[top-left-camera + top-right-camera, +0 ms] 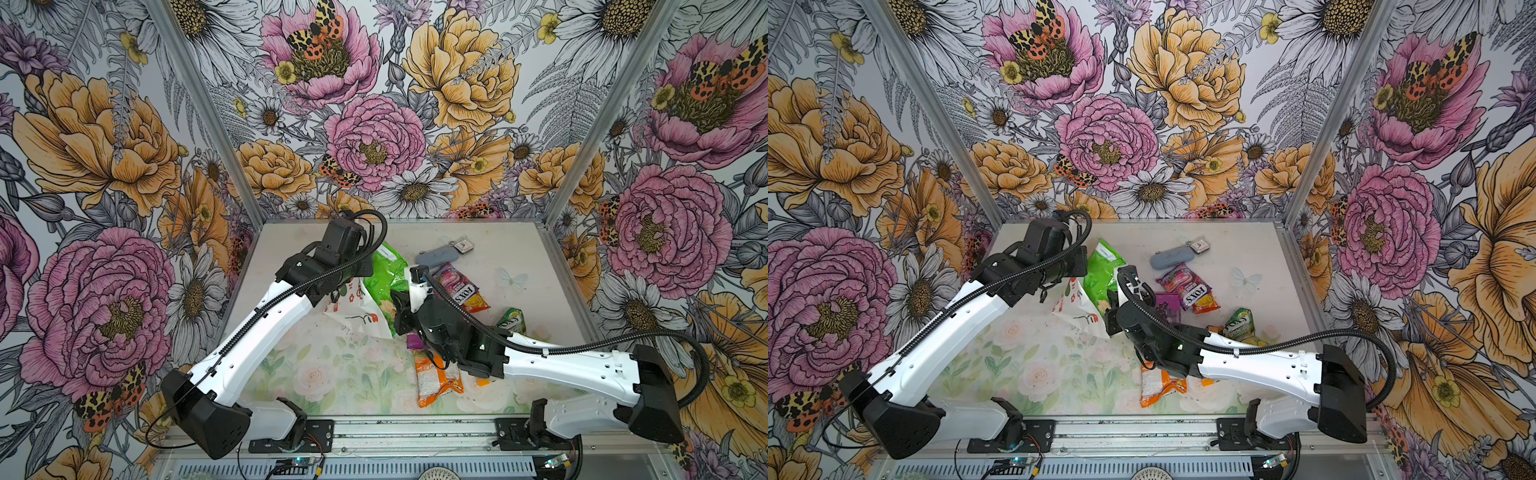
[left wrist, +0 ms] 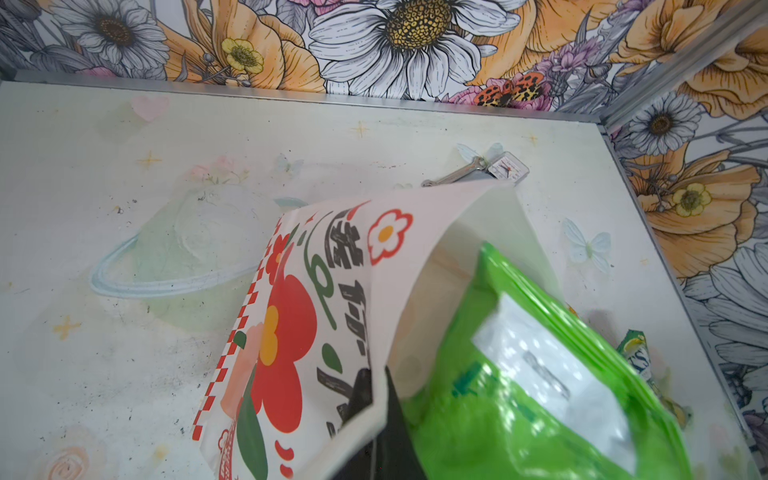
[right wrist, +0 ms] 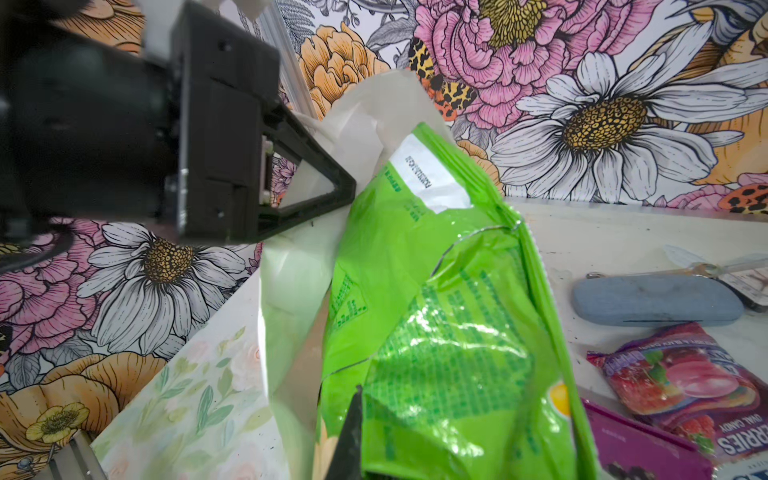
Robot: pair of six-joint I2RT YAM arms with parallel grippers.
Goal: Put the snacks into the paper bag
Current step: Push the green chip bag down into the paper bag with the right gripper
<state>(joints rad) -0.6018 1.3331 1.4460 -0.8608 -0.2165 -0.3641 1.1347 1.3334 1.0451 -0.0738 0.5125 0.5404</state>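
The right arm (image 1: 1246, 365) hides most of the purple pouch (image 1: 1169, 307); the green packet's (image 2: 498, 415) label (image 2: 552, 374) seems blurred.

We see a pale, flower-printed desk (image 1: 519, 249). On it lie a grey-blue case (image 1: 436, 256), a small square tag (image 1: 463, 245) beside it, a pink FOXS packet (image 1: 455, 282), a small green packet (image 1: 512, 321) and an orange packet (image 1: 436, 380).

Green packet (image 2: 519, 395) across paper bag (image 2: 299, 291) mouth

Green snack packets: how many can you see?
2. A big green packet lies at the paper bag mouth; a small green packet lies beside the right arm. Others may be hidden.
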